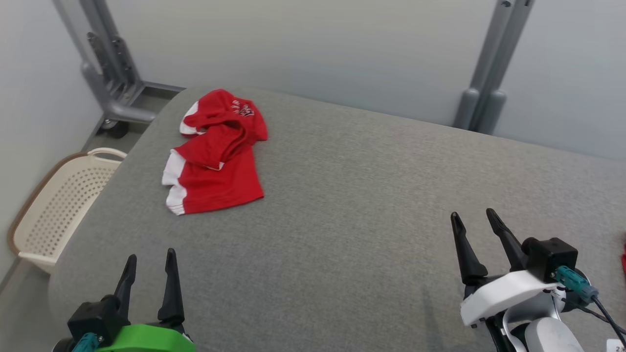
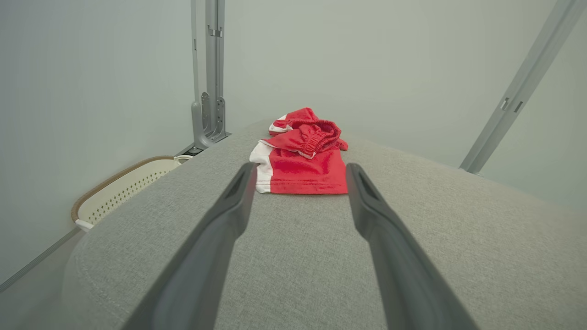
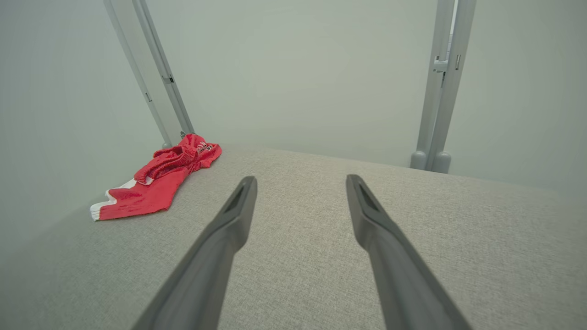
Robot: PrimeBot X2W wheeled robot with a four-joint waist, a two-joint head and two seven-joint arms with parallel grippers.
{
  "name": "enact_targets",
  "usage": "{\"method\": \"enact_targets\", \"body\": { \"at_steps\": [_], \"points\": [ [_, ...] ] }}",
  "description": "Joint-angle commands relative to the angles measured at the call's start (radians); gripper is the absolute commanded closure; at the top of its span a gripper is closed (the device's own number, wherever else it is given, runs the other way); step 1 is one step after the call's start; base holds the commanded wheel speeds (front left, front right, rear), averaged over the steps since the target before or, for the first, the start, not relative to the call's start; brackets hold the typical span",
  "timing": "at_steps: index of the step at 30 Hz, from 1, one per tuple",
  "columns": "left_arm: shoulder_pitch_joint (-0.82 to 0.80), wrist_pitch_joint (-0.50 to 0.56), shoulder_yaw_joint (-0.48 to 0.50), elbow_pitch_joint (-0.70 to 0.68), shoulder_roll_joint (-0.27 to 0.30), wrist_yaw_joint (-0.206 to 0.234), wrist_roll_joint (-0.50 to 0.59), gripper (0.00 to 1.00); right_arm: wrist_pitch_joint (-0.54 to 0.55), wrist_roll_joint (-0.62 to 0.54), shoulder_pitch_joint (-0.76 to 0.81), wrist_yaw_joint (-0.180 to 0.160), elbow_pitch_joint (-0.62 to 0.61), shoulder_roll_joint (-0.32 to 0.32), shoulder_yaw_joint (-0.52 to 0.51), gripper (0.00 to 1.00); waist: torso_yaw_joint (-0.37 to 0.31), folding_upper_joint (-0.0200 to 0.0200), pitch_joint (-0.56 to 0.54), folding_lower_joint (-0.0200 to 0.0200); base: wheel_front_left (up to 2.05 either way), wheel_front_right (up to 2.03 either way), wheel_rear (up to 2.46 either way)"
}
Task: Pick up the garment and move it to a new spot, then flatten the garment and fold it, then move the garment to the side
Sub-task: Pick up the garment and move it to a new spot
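Grey fabric surface [image 1: 367, 195]: near, left end effector [image 1: 150, 254] and right end effector [image 1: 472, 211], fingers apart, both empty; far left, crumpled red garment [image 1: 217, 166], probably light, soft and limp, best pinched at its near hem.

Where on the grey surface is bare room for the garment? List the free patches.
Free: the wide middle of the grey surface, between the red garment and the right pincer; also the strip between the garment and the left pincer. Crowded: the far left corner, where the garment lies.
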Motion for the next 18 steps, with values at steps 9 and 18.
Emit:
{"method": "enact_targets", "body": {
  "at_steps": [9,18],
  "points": [
    [0.052,-0.006,0.046,-0.051,-0.013,0.023,-0.002,0.00,0.005,-0.002,-0.071,-0.001,0.030,-0.004,0.050,0.00,0.179,0.0037,0.038,0.0000,0.00,0.00,0.00],
    [0.049,-0.006,0.046,-0.044,-0.018,0.007,0.010,0.00,-0.002,-0.030,-0.067,-0.001,0.024,-0.004,-0.006,0.00,0.175,0.0037,0.032,0.0000,0.00,0.00,0.00]
  ]
}}
